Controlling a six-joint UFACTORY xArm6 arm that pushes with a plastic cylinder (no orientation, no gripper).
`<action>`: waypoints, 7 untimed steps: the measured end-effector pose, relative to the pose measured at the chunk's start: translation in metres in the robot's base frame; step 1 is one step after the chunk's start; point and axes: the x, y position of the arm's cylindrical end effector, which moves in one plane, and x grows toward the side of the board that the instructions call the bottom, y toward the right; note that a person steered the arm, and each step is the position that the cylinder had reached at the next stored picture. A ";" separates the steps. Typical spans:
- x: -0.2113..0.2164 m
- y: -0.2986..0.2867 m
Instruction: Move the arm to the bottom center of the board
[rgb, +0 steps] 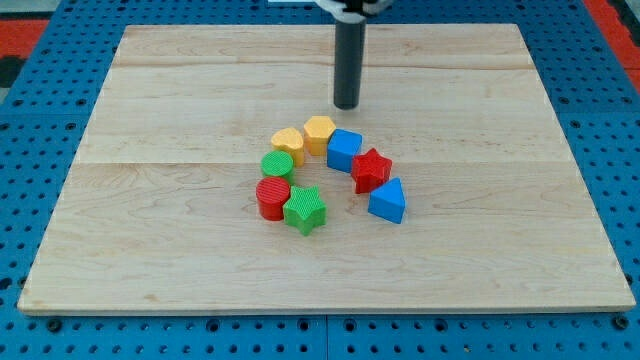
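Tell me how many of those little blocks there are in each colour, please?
Yellow: 2, a rounded yellow block and a yellow hexagon block
Blue: 2, a blue block and a blue triangle block
Red: 2, a red star block and a red cylinder block
Green: 2, a green cylinder block and a green star block
Total: 8

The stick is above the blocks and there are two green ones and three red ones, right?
Not quite. The camera view shows only two red ones: a red cylinder and a red star. My tip is just behind the blocks, and two are green.
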 end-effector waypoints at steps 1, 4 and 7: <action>0.007 -0.053; 0.081 -0.114; 0.273 -0.095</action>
